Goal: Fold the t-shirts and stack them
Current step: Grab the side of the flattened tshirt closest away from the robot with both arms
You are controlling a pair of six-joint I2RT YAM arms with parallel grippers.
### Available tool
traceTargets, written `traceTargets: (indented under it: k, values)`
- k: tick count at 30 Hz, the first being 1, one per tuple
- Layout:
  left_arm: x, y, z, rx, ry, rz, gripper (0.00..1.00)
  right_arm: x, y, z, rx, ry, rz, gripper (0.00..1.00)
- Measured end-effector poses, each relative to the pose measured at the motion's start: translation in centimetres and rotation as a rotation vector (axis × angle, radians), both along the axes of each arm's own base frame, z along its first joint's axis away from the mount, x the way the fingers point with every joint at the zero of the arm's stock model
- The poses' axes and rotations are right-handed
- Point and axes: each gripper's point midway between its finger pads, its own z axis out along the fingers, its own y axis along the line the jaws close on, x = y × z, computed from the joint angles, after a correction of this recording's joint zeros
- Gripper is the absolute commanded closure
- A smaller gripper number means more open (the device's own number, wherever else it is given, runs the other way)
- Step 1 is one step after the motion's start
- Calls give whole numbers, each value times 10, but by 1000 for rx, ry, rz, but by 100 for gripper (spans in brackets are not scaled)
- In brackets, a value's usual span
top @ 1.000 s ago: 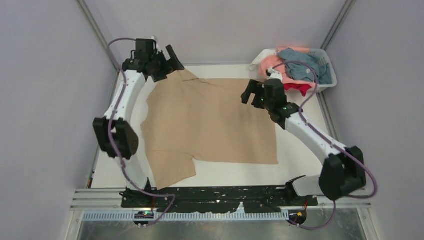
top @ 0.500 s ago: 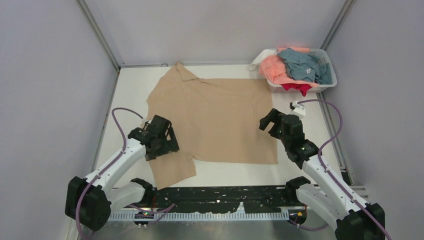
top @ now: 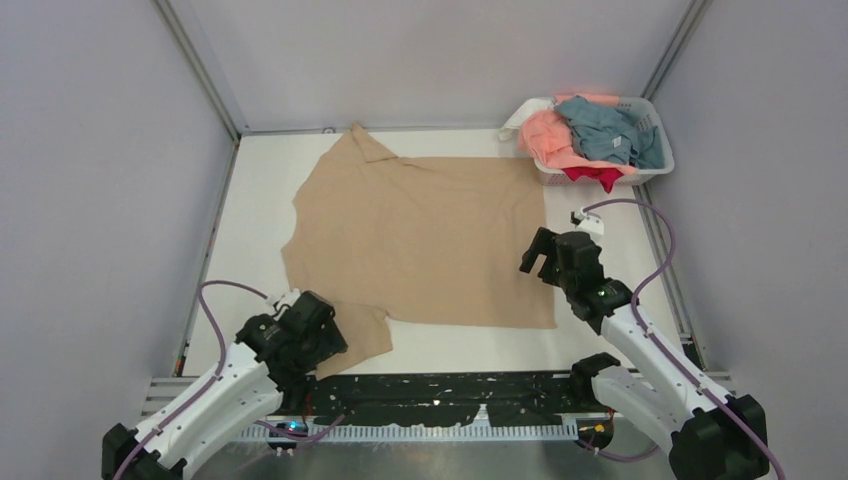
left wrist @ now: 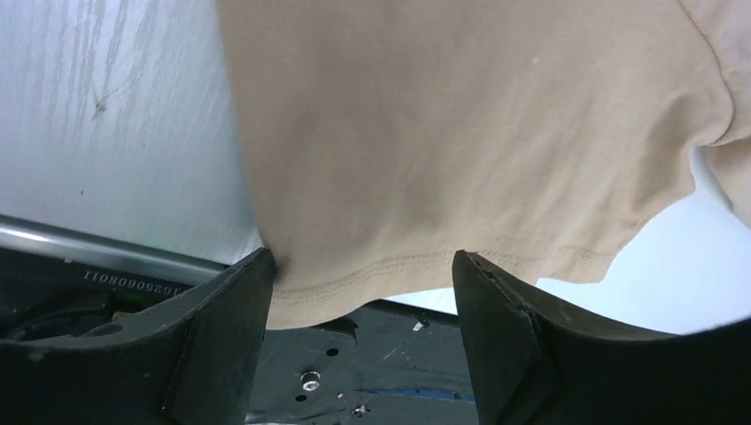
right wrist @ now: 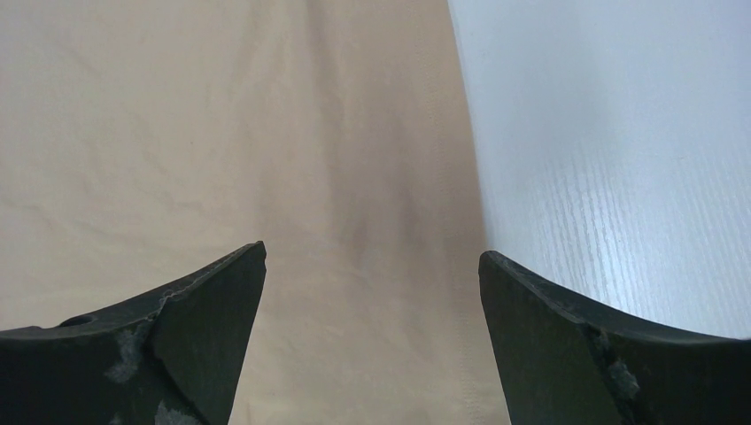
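The large tan-beige t-shirt (top: 420, 240) lies spread flat on the white table. My left gripper (top: 318, 335) is open over its near left sleeve; in the left wrist view the sleeve hem (left wrist: 381, 266) lies between the spread jaws of my left gripper (left wrist: 363, 266). My right gripper (top: 541, 258) is open above the shirt's right side edge, jaws spread over the fabric (right wrist: 266, 133) with the seam between them in the right wrist view, where my right gripper (right wrist: 372, 257) holds nothing. Salmon-pink (top: 548, 135), grey-blue (top: 605, 130) and red (top: 600, 177) shirts lie bunched in the basket.
The white slotted basket (top: 655, 165) stands at the far right corner. A black base rail (top: 450, 390) runs along the table's near edge, under the sleeve's tip in the left wrist view (left wrist: 381, 372). Bare white table (top: 600, 300) lies right of the shirt.
My left arm has swung from the shirt's far sleeve back to the near left sleeve. My right arm has drawn back from the far right area to the shirt's right edge.
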Motion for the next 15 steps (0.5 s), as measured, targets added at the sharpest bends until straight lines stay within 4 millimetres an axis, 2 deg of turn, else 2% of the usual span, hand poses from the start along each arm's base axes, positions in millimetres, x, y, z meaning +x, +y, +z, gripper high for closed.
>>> traceTargets:
  k: [6, 10, 14, 15]
  values:
    - [-7, 2, 2, -25, 1, 46, 42, -1, -1, -14, -25, 49, 4, 5]
    - [-14, 3, -6, -17, 39, 47, 59, -1, -2, -18, -32, 64, 2, 5]
    - [-18, 3, -9, -3, 76, 34, 97, -3, -6, -18, -42, 66, -21, 5]
    - [-19, 3, -10, 1, 86, 31, 100, -3, -7, -16, -42, 61, -27, 5]
